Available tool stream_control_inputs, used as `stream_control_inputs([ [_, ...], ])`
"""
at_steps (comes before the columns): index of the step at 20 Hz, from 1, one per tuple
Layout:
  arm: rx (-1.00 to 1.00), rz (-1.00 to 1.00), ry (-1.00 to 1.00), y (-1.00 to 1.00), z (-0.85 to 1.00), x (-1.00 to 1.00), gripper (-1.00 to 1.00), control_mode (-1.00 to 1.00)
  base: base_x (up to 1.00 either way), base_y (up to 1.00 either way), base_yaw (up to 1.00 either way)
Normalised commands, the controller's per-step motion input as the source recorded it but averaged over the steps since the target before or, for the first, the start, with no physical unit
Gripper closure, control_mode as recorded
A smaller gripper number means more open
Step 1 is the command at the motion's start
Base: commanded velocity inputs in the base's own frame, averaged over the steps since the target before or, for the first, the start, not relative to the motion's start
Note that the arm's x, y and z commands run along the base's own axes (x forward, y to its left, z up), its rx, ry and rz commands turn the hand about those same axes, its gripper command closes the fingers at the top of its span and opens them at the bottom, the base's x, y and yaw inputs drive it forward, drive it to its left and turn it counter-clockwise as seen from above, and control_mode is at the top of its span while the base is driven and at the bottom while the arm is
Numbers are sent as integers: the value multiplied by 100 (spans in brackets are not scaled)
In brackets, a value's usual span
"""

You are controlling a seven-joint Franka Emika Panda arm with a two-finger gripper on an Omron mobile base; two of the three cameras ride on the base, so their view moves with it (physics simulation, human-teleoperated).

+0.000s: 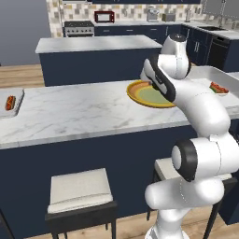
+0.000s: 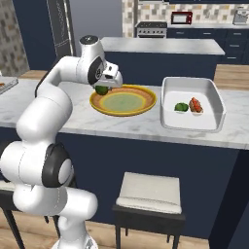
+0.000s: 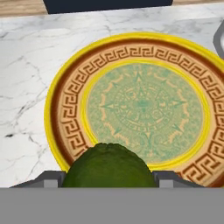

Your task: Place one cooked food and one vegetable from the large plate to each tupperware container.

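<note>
1. The green vegetable (image 3: 108,165) (round, dark, rough-skinned, perhaps an avocado; the blur leaves it uncertain) sits between the jaws of the gripper (image 2: 103,89), raised above the near-left rim of the large plate (image 2: 141,108); the jaws stand part-way closed against its sides, so it counts as held.
2. It looks light and fairly firm; its curved skin could roll or slip, so a hold across its widest middle, as appears to be the case here, is judged safest; squeezing harder risks bruising it or popping it out.
3. The plate beneath shows its patterned green centre bare in the hand view; no other food is seen on it.
4. Just right of the plate, the white tupperware container (image 2: 215,104) already holds a green piece (image 2: 181,107) and a red cooked piece (image 2: 196,105), lying side by side.
5. Well apart, at the far left end of the counter (image 1: 74,116), the second container (image 1: 17,106) carries a reddish food (image 1: 9,102); the held vegetable is probably meant for it, a long carry that calls for a steady grip.
</note>
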Motion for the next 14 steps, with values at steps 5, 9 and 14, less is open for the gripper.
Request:
stream_control_inputs([
  [5,0,0,0,0,0,0,100,100,-47,5,0],
  [9,0,0,0,0,0,0,100,100,-62,44,1],
  [14,0,0,0,0,0,0,100,100,-16,86,6],
])
